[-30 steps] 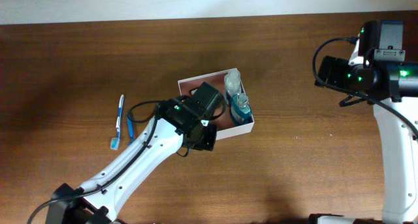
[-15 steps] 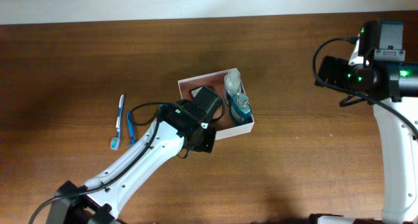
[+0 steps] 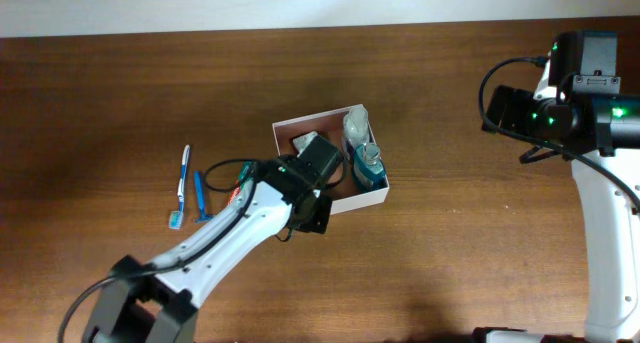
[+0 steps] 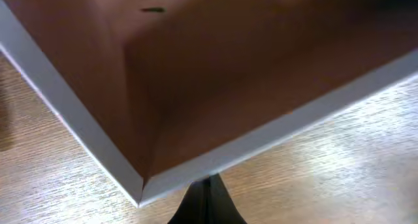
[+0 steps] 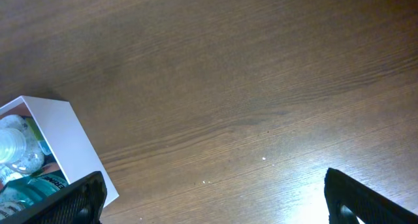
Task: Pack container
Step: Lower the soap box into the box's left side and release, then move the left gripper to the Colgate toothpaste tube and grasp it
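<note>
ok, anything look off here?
The container sits rotated against the edges of the table, with the clear bottle and blue bottle crowded along its right wall. The toothbrush and a blue stick lie outside, left of it. The left gripper is shut at its near corner. Nothing spilled or damaged.

Tabletop (image 3: 120,93): dark wood w/ visible grain, smooth, slight sheen where light hits. Container (image 3: 365,196): thin white walls, matt, card-like; inner floor pinkish-brown, smooth, matt. Bottle (image 3: 356,125): clear glossy plastic. Toothbrush (image 3: 182,188): blue-white plastic. Left arm shell (image 3: 215,243): smooth white plastic.
</note>
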### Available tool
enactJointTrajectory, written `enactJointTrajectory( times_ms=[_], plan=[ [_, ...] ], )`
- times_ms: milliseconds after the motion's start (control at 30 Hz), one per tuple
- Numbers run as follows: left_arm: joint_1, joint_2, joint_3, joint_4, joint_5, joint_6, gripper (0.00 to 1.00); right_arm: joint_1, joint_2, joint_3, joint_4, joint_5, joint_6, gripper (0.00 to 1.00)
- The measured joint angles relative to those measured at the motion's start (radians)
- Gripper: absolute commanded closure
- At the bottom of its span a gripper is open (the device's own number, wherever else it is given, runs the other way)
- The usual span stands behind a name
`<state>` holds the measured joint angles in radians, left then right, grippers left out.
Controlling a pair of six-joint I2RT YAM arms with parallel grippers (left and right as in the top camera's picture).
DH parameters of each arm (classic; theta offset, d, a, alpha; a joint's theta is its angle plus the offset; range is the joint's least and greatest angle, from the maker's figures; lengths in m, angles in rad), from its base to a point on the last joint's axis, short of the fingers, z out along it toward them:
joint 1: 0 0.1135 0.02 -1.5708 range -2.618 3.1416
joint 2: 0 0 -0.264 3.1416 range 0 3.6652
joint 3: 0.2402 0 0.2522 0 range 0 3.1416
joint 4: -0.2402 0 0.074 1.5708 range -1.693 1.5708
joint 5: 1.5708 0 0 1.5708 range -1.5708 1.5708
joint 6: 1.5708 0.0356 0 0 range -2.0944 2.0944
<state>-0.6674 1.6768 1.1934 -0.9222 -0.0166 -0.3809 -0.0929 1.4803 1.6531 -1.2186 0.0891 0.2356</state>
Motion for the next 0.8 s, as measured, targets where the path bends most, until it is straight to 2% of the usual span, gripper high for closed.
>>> enactJointTrajectory(
  times_ms=[600, 800],
  plan=[
    [0.048, 0.007, -0.005, 0.051, -0.130, 0.000, 0.98, 0.000, 0.000, 0.000, 0.000, 0.000, 0.000, 0.02],
    [0.088, 0.007, -0.002, -0.064, -0.130, 0.015, 0.94, 0.000, 0.000, 0.000, 0.000, 0.000, 0.000, 0.02]
  ],
)
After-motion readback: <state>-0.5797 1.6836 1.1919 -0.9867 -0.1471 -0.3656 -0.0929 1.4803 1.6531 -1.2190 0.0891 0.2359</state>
